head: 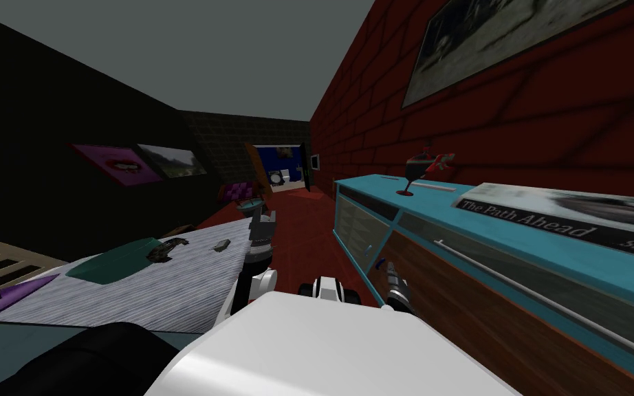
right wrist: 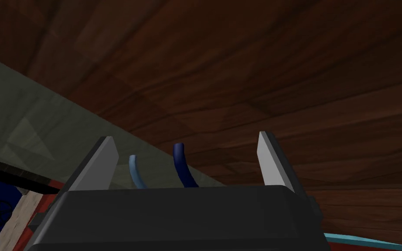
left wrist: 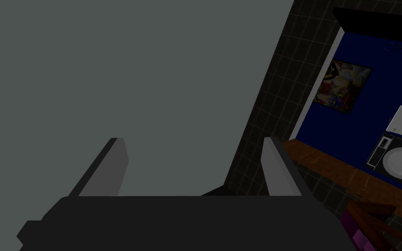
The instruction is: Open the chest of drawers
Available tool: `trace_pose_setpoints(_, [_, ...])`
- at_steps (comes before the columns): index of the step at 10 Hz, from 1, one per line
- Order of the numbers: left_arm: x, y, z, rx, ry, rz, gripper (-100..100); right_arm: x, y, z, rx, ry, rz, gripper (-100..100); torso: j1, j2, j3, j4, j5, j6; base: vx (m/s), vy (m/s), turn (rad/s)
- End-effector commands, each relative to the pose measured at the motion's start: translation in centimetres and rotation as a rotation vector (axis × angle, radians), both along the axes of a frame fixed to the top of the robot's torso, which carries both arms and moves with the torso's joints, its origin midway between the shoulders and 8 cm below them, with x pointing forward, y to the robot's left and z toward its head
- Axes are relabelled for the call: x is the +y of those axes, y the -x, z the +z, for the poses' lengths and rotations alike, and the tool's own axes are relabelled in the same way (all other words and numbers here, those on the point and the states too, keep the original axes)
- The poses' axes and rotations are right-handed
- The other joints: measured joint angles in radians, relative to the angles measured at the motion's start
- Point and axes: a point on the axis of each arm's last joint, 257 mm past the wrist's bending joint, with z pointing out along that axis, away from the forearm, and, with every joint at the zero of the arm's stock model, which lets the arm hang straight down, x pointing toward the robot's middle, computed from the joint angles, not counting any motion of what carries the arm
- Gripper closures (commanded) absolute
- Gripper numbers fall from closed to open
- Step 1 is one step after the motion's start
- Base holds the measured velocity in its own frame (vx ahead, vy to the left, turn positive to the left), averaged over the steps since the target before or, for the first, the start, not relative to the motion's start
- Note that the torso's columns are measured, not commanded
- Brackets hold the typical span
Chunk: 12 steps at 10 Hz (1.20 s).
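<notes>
The chest of drawers [head: 515,275] runs along the red brick wall on my right, with a teal top and frame, a brown wood front and a greyish glass-like door. My right gripper [head: 388,268] is low against that front. In the right wrist view the right gripper [right wrist: 186,137] is open. A dark blue curved handle [right wrist: 182,167] on the wood panel [right wrist: 261,78] and a light blue handle [right wrist: 135,172] on the grey panel [right wrist: 30,113] stand between its fingers, untouched. My left gripper [left wrist: 192,139] is open and empty, raised over the bed's edge [head: 262,223].
A bed [head: 137,295] with a grey striped cover and a teal pillow [head: 113,262] lies on my left. A narrow strip of red floor [head: 309,234] runs between the bed and the chest towards a far doorway [head: 281,168]. A wine glass [head: 413,173] and a book [head: 570,213] rest on the chest top.
</notes>
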Motion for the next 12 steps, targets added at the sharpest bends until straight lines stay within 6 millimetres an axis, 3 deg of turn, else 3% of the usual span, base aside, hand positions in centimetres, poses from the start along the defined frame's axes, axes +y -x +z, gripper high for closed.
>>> trace_pose_setpoints(1, [0.0, 0.0, 0.0, 0.000, 0.000, 0.000, 0, -0.3, 0.8, -1.3, -0.029, -0.085, -0.047, -100, 0.000, 0.000, 0.000, 0.000, 0.000, -0.001, 0.032, -0.008, 0.077])
trace_pose_setpoints(12, [0.0, 0.0, 0.0, 0.000, 0.000, 0.000, 0, -0.7, 5.6, -6.9, -0.112, -0.357, -0.255, -100, 0.000, -0.001, 0.000, 0.000, 0.000, 0.000, 0.036, -0.004, 0.097])
